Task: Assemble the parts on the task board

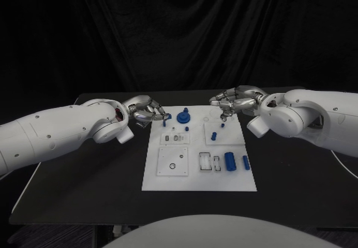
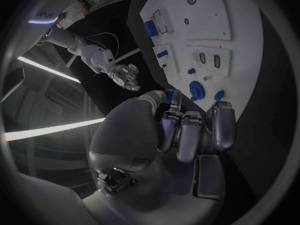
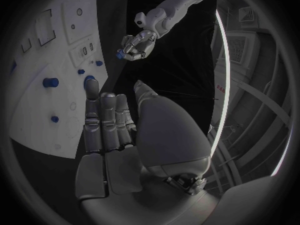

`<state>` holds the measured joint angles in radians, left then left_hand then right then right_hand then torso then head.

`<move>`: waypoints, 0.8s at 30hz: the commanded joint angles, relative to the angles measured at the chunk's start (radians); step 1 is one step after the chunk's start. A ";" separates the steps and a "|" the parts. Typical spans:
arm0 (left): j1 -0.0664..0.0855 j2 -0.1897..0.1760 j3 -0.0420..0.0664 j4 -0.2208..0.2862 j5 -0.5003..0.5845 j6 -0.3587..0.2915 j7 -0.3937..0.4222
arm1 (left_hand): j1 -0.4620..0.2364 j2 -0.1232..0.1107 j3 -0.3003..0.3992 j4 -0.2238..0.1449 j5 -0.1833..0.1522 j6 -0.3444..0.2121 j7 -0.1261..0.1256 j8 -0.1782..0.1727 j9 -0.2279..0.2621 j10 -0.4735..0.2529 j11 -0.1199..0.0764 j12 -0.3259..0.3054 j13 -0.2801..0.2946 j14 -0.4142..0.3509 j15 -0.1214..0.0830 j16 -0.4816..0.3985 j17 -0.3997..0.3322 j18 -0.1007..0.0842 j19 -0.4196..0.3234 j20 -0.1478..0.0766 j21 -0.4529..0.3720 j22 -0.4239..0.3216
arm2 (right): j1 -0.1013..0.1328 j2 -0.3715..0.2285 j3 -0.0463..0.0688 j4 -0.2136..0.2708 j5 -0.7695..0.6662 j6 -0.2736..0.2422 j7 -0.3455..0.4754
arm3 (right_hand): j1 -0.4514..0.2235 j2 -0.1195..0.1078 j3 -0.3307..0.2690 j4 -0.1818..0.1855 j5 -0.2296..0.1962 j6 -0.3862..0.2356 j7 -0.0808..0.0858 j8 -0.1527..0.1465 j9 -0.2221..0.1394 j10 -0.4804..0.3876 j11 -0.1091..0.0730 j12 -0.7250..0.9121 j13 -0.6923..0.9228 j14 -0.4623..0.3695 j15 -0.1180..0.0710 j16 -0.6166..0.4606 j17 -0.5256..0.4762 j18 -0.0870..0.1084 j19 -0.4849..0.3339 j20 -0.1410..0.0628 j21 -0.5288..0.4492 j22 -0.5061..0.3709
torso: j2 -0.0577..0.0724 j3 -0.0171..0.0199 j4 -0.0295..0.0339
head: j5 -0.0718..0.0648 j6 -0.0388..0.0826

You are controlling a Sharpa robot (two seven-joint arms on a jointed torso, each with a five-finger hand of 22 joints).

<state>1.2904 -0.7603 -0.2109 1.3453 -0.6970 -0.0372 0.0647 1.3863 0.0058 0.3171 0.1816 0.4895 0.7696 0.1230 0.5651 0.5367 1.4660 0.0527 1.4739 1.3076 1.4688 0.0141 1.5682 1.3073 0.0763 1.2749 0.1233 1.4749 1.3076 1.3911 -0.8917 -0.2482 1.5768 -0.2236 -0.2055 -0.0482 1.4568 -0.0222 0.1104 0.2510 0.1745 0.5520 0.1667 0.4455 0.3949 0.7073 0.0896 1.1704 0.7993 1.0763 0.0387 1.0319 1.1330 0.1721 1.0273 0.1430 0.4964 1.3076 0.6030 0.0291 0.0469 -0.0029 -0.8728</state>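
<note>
While both hands hang over the far end of the board [image 1: 165, 181], neither touches it. From the head view, the left hand [image 1: 147, 112] sits at the board's far left corner with fingers curled in, and a small blue part [image 1: 166, 123] shows at its fingertips. The left wrist view confirms a blue piece [image 2: 169, 96] between thumb and fingers [image 2: 187, 135], and the right wrist view shows the same hand [image 3: 135, 46] across the board with a blue speck [image 3: 119, 56] at its tips; the left hand pinches that part.

The right hand [image 1: 233, 101] hovers over the far right corner, fingers bent downward. Its own wrist view shows the fingers [image 3: 106, 120] lying together and fairly straight beside the thumb, with nothing between them; whether the hand counts as spread or closed cannot be told for certain.

On the board, the head view gives a blue knob [image 1: 184, 118] standing at the far middle, a peg [image 1: 214, 136] right of centre, and a cylinder [image 1: 230, 161] with a thinner pin [image 1: 246, 162] just beside it near the right edge. Rectangular recesses [image 1: 205, 161] lie left of the cylinder. The left wrist view shows the knob [image 2: 197, 90] just beyond the fingertips, apart from them.
</note>
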 commanded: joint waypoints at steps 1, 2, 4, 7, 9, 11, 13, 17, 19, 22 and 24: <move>0.005 0.001 0.001 0.004 -0.043 0.068 -0.069 | -0.003 -0.004 0.056 -0.054 -0.002 -0.005 -0.004 -0.002 0.013 -0.007 -0.002 -0.004 0.198 0.102 -0.007 0.003 0.263 -0.012 0.006 -0.001 0.003 0.040 | 0.002 0.001 0.001 0.006 -0.019 0.014 -0.028 | 0.010 0.002 -0.004 -0.001 0.005 0.009 0.004 0.006 -0.002 -0.002 0.002 0.005 -0.002 0.005 0.000 0.004 -0.003 0.009 0.002 0.003 0.004 0.021 | 0.006 0.0038 -0.0021 | 0.004 0.000; 0.006 0.001 0.001 0.005 -0.044 0.077 -0.081 | -0.004 -0.004 0.057 -0.054 -0.002 -0.006 -0.004 -0.003 0.014 -0.009 -0.002 -0.006 0.197 0.102 -0.007 0.003 0.263 -0.012 0.007 -0.001 0.003 0.040 | 0.002 0.001 0.001 0.007 -0.019 0.018 -0.033 | 0.013 0.002 -0.005 0.000 0.008 0.009 0.004 0.009 -0.004 -0.003 0.002 0.005 -0.004 0.003 0.000 0.004 -0.006 0.009 0.002 0.003 0.005 0.021 | 0.008 0.0057 -0.0041 | 0.006 0.000; 0.007 0.002 0.001 0.005 -0.046 0.093 -0.102 | -0.004 -0.005 0.058 -0.054 -0.002 -0.006 -0.004 -0.005 0.015 -0.010 -0.002 -0.007 0.197 0.102 -0.007 0.003 0.263 -0.012 0.009 -0.002 0.003 0.041 | 0.002 0.000 0.001 0.009 -0.019 0.026 -0.039 | 0.013 0.002 -0.005 0.000 0.008 0.009 0.004 0.009 -0.004 -0.003 0.002 0.005 -0.004 0.003 0.000 0.004 -0.006 0.009 0.002 0.003 0.005 0.021 | 0.013 0.0092 -0.0079 | 0.011 0.000; 0.008 0.013 0.001 -0.001 -0.054 0.115 -0.130 | -0.003 -0.006 0.061 -0.055 -0.001 -0.007 -0.003 -0.008 0.016 -0.009 -0.002 -0.006 0.197 0.102 -0.008 0.003 0.263 -0.013 0.014 -0.002 0.004 0.043 | 0.002 -0.002 0.001 0.012 -0.019 0.032 -0.045 | 0.015 0.003 -0.005 0.001 0.011 0.008 0.004 0.011 -0.006 -0.004 0.002 0.005 -0.006 0.002 0.000 0.005 -0.007 0.009 0.001 0.004 0.005 0.021 | 0.019 0.0135 -0.0114 | 0.017 0.000; 0.008 0.024 0.001 -0.009 -0.060 0.130 -0.148 | -0.004 -0.006 0.063 -0.055 -0.001 -0.007 -0.003 -0.009 0.017 -0.007 -0.002 -0.005 0.198 0.102 -0.008 0.003 0.263 -0.014 0.018 -0.002 0.005 0.046 | 0.002 -0.004 0.001 0.014 -0.019 0.036 -0.049 | 0.016 0.003 -0.005 0.001 0.013 0.008 0.004 0.012 -0.007 -0.004 0.002 0.005 -0.007 0.001 0.000 0.005 -0.009 0.009 0.001 0.004 0.005 0.021 | 0.022 0.0170 -0.0130 | 0.020 0.000; 0.008 0.036 0.001 -0.017 -0.064 0.142 -0.162 | -0.004 -0.007 0.063 -0.055 -0.002 -0.007 -0.003 -0.011 0.018 -0.007 -0.002 -0.005 0.198 0.102 -0.008 0.003 0.263 -0.014 0.019 -0.003 0.005 0.046 | 0.002 -0.006 0.001 0.015 -0.019 0.040 -0.053 | 0.018 0.003 -0.005 0.001 0.014 0.009 0.004 0.014 -0.008 -0.004 0.002 0.006 -0.008 0.001 0.000 0.006 -0.009 0.009 0.001 0.004 0.005 0.021 | 0.024 0.0183 -0.0133 | 0.020 0.000; 0.008 0.050 0.001 -0.027 -0.066 0.155 -0.178 | -0.008 -0.007 0.065 -0.053 -0.005 -0.007 -0.003 -0.015 0.020 -0.005 -0.002 -0.003 0.199 0.102 -0.008 0.003 0.263 -0.015 0.026 -0.003 0.006 0.049 | 0.002 -0.008 0.001 0.017 -0.019 0.044 -0.056 | 0.018 0.003 -0.005 0.001 0.014 0.009 0.004 0.014 -0.009 -0.004 0.002 0.006 -0.009 0.000 0.000 0.005 -0.010 0.009 0.001 0.004 0.005 0.021 | 0.028 0.0200 -0.0126 | 0.019 0.000; 0.009 0.086 0.001 -0.051 -0.069 0.187 -0.216 | -0.014 -0.008 0.070 -0.053 -0.008 -0.009 -0.003 -0.023 0.022 -0.004 -0.002 -0.004 0.198 0.102 -0.009 0.003 0.263 -0.016 0.034 -0.004 0.006 0.052 | 0.002 -0.013 0.000 0.022 -0.019 0.051 -0.064 | 0.020 0.003 -0.006 0.002 0.015 0.010 0.004 0.017 -0.010 -0.004 0.002 0.006 -0.010 -0.002 0.000 0.005 -0.013 0.009 0.001 0.004 0.006 0.021 | 0.030 0.0208 -0.0127 | 0.019 0.000; 0.009 0.096 0.001 -0.058 -0.069 0.195 -0.228 | -0.015 -0.008 0.070 -0.053 -0.009 -0.008 -0.003 -0.025 0.022 -0.004 -0.002 -0.003 0.198 0.102 -0.009 0.003 0.263 -0.016 0.035 -0.004 0.006 0.052 | 0.002 -0.014 0.000 0.023 -0.019 0.053 -0.065 | 0.020 0.003 -0.006 0.002 0.015 0.010 0.004 0.017 -0.010 -0.004 0.002 0.006 -0.010 -0.002 0.000 0.005 -0.013 0.009 0.001 0.004 0.006 0.021 | 0.031 0.0216 -0.0124 | 0.018 0.000; 0.009 0.108 0.001 -0.065 -0.070 0.204 -0.247 | -0.019 -0.008 0.073 -0.053 -0.012 -0.008 -0.003 -0.030 0.024 -0.004 -0.003 -0.004 0.198 0.102 -0.010 0.003 0.263 -0.017 0.041 -0.005 0.007 0.056 | 0.001 -0.015 0.000 0.025 -0.019 0.055 -0.068 | 0.022 0.003 -0.006 0.002 0.015 0.011 0.004 0.019 -0.011 -0.004 0.002 0.007 -0.012 -0.003 0.000 0.004 -0.015 0.009 0.000 0.004 0.006 0.021 | 0.029 0.0206 -0.0123 | 0.016 0.000; 0.009 0.114 0.001 -0.067 -0.070 0.210 -0.261 | -0.020 -0.007 0.074 -0.054 -0.013 -0.007 -0.003 -0.032 0.025 -0.002 -0.003 -0.003 0.198 0.102 -0.010 0.003 0.263 -0.017 0.042 -0.005 0.007 0.055 | 0.001 -0.016 0.000 0.025 -0.019 0.057 -0.069 | 0.022 0.003 -0.006 0.002 0.015 0.011 0.004 0.019 -0.011 -0.004 0.002 0.007 -0.012 -0.003 0.000 0.004 -0.015 0.009 0.000 0.004 0.006 0.021 | 0.029 0.0197 -0.0117 | 0.015 0.000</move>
<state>1.2961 -0.6493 -0.2112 1.2793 -0.7623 0.1285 -0.1503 1.3743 -0.0061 0.3404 0.1750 0.4802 0.7606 0.1253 0.5379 0.5592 1.4614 0.0505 1.4700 1.3076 1.4651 0.0106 1.5682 1.3073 0.0762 1.3106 0.1161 1.4787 1.3075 1.3917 -0.9058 -0.2486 1.5985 -0.2379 -0.1681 -0.0960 1.4689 -0.0185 0.1104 0.2510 0.1853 0.5593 0.1666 0.4611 0.3842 0.7073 0.0896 1.1704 0.7886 1.0763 0.0387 1.0315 1.1187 0.1719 1.0273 0.1430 0.4963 1.3075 0.6321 0.0496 0.0345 0.0137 -0.8728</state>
